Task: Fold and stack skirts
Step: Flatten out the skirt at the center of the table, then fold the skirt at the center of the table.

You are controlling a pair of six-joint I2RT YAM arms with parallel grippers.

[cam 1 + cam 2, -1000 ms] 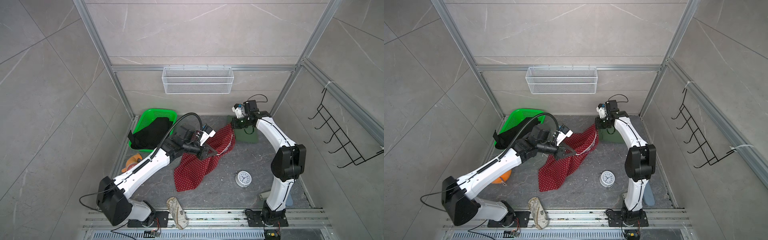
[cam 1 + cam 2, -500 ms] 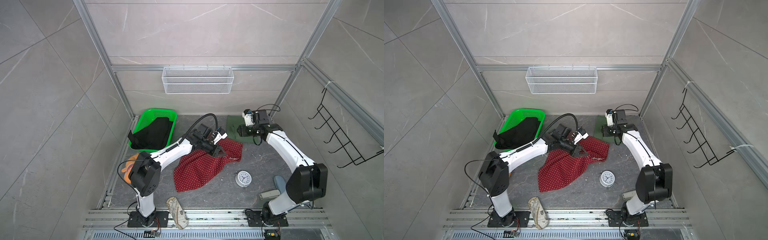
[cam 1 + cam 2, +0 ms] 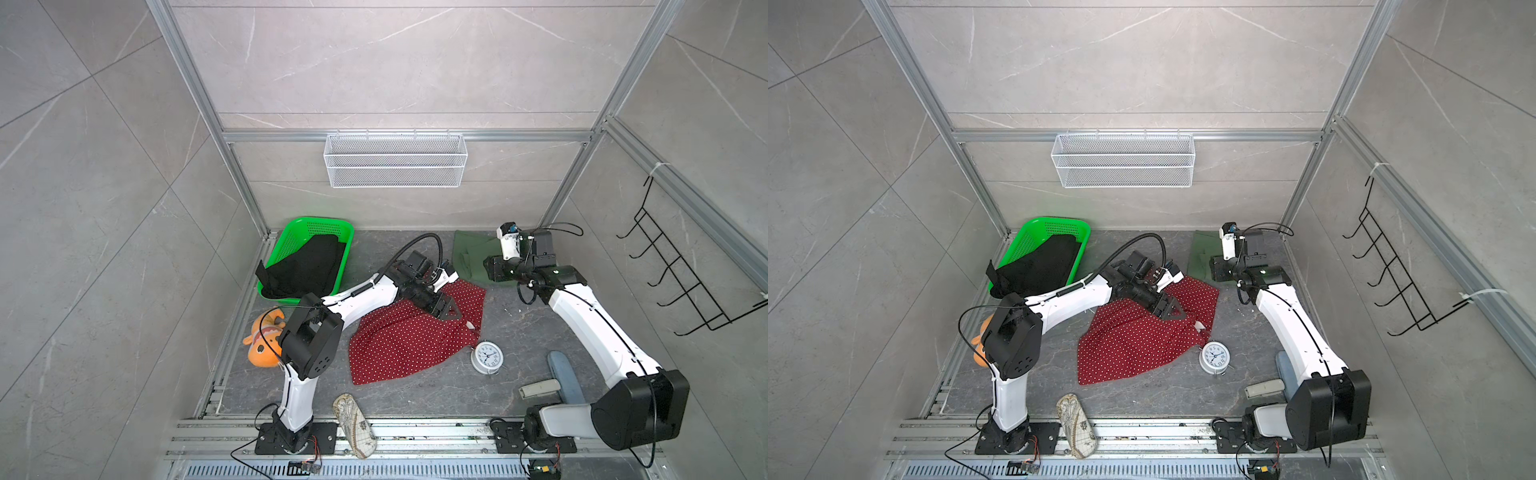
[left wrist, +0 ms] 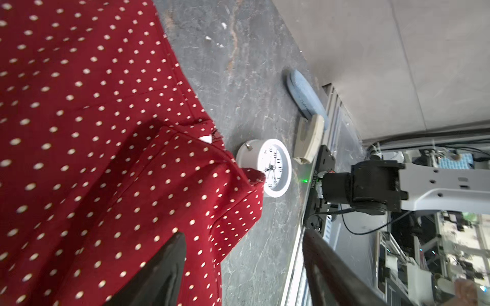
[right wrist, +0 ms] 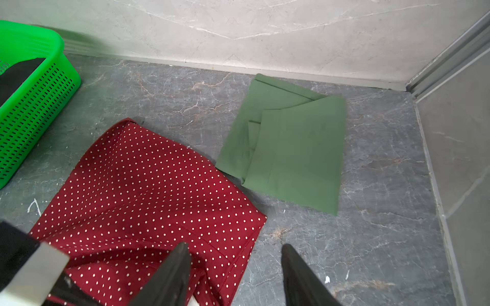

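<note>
Red polka-dot skirt [image 3: 411, 345] lies loosely folded mid-floor, one corner right by the white alarm clock [image 3: 487, 356]. Left gripper [image 3: 448, 309] is over its upper fold, fingers spread wide with nothing pinched; cloth contact is hard to tell. Right gripper [image 5: 234, 247] is over the skirt's far edge, fingers apart, empty. Dark green skirt [image 5: 291, 148] lies folded by the back wall, and the black skirt [image 3: 307, 266] is in the green basket [image 3: 320, 224].
</note>
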